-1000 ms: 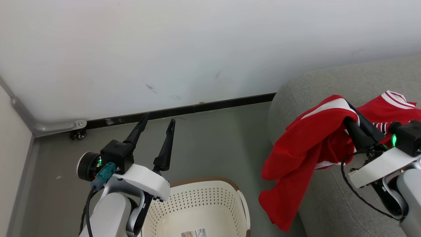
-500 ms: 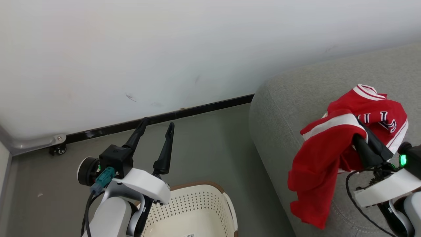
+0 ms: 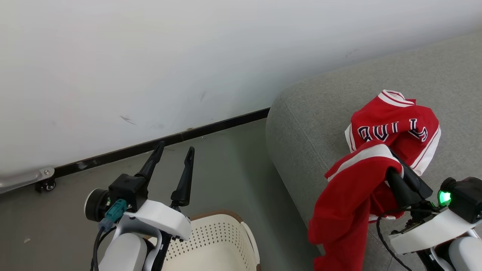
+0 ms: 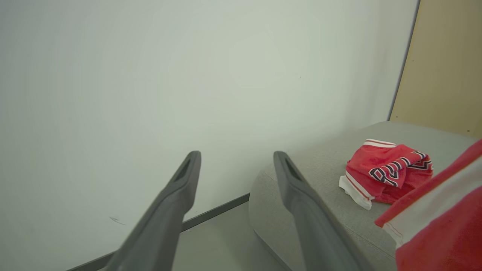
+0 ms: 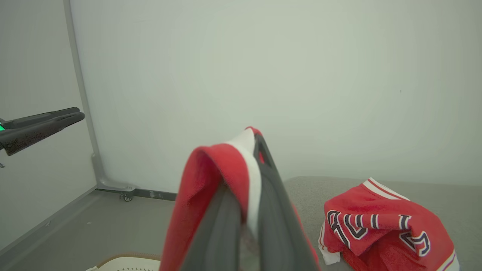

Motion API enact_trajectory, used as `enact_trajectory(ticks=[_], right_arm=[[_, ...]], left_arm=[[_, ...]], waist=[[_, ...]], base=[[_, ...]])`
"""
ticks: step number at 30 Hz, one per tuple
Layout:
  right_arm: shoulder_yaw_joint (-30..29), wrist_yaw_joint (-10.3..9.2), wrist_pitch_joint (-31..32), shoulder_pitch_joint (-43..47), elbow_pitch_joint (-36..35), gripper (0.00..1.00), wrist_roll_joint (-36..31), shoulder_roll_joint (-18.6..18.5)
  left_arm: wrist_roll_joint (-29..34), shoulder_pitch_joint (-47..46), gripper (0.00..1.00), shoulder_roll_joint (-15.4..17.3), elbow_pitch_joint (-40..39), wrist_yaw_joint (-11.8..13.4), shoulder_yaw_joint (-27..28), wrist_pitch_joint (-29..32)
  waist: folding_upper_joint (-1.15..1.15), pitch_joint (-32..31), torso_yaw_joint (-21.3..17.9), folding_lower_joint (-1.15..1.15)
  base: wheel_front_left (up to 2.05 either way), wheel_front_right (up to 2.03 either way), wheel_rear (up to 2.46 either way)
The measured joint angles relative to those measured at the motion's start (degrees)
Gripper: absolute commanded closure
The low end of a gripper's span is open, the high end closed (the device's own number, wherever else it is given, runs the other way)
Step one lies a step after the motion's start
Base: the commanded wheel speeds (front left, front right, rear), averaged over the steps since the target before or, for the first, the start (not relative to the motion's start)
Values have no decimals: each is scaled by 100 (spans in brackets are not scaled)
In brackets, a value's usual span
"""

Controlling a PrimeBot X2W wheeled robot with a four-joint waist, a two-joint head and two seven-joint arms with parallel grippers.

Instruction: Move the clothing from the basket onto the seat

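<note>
Clamping a red garment [image 3: 354, 188], the right gripper [image 3: 395, 171] holds it over the seat [image 3: 301, 124] edge; left gripper [image 3: 175, 147] released.

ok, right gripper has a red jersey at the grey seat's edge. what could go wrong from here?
1. The held red fabric jersey with white trim hangs down over the rounded edge of the grey upholstered seat; released here, it could slide to the grey floor.
2. Its fabric drapes over the shut right gripper; it may cling on opening.
3. Pushing further in could drag the crumpled red lettered jersey beside it.
</note>
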Motion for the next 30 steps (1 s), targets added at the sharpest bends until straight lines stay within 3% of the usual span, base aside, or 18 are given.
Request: enact_trajectory(ticks=[6, 16, 30], right_arm=[[125, -1, 162, -197, -333, 100, 256, 16], [144, 0, 759, -1947, -593, 100, 402, -398], [-478, -1, 1690, -3830, 292, 100, 829, -626]], left_arm=[[0, 51, 0, 15, -91, 71, 66, 0], [32, 115, 0, 99, -288, 176, 164, 0], [167, 96, 0, 305, -650, 201, 194, -1]], waist=[[0, 52, -110, 0], [0, 277, -186, 0], [0, 693, -159, 0]], base=[[0, 0, 0], [0, 0, 0], [0, 0, 0]])
